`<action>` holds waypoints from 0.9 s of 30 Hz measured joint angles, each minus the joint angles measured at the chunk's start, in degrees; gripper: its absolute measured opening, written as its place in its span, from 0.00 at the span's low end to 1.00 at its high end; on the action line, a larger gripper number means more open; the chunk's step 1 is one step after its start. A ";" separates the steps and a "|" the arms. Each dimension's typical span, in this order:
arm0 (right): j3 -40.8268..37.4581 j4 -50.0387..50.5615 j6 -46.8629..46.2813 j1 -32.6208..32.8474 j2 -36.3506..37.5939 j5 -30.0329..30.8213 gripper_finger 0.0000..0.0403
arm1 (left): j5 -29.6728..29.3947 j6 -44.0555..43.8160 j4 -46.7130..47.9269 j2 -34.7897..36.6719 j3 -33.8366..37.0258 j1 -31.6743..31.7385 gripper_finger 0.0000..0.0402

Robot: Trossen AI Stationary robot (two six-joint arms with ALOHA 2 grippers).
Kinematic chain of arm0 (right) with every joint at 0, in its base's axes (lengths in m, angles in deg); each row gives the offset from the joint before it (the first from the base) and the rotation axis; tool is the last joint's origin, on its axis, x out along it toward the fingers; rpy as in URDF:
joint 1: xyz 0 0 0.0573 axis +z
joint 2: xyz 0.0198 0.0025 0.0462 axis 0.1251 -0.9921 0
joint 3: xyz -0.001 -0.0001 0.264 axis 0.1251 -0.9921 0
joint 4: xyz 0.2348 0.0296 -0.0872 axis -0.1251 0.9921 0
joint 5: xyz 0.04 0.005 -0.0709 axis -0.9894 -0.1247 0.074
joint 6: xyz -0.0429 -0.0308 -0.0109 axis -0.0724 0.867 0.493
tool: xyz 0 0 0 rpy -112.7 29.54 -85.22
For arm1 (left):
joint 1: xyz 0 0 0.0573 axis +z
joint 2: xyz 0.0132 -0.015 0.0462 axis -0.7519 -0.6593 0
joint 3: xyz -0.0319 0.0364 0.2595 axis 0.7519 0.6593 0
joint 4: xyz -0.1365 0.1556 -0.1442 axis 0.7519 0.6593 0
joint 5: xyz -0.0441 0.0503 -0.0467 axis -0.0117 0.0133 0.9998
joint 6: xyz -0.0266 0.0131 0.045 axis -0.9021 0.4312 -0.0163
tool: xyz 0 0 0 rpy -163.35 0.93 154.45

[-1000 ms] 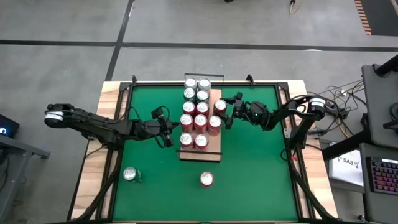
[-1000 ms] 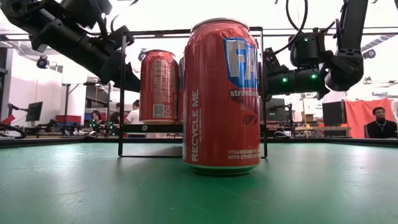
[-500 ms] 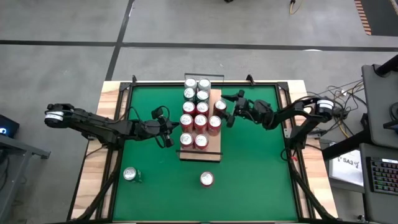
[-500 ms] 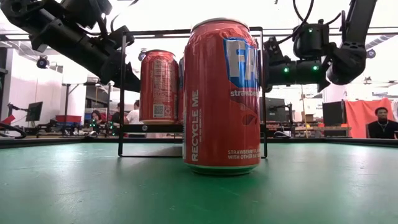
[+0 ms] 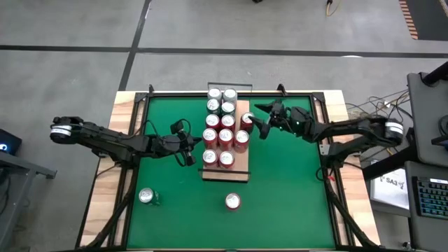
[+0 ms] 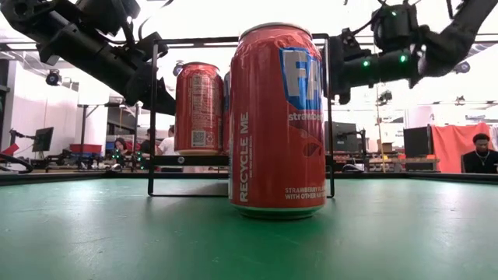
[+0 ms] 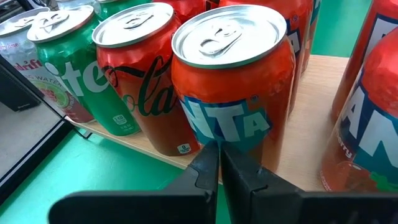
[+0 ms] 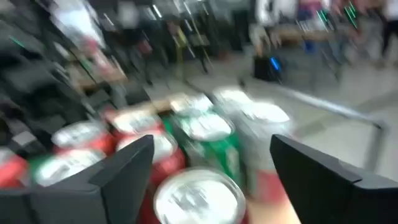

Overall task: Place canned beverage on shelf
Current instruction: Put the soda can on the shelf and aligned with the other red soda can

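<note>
meanwhile the right gripper [image 5: 260,123] hangs with jaws spread just beside a red can [image 5: 247,120] on the shelf [image 5: 239,172], while the left gripper [image 5: 189,149], jaws pressed together, waits by the shelf's opposite side.

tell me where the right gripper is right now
In the high view the right gripper hangs open at the shelf's right edge, fingers drawn back to the right of the red can just placed in the outer row, across the cans from the left gripper.
</note>
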 joint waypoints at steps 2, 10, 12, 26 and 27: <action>2.50 12.99 -0.83 0.05 3.83 3.29 0.71 | 0.02 0.00 0.00 0.00 0.00 0.00 0.00; 8.55 43.32 -7.71 0.21 10.40 14.38 0.37 | 0.02 0.00 -0.24 0.00 0.00 0.00 0.00; 8.17 43.19 -9.10 0.25 10.22 14.29 0.30 | 0.02 0.00 -0.30 0.00 0.00 -0.01 0.00; 7.41 34.01 -10.67 3.01 -0.59 13.89 0.02 | 0.02 0.00 -0.48 0.09 0.00 -0.02 0.00; 7.41 33.55 -10.48 3.30 -0.96 13.71 0.02 | 0.02 0.00 -0.50 0.09 0.00 -0.02 0.00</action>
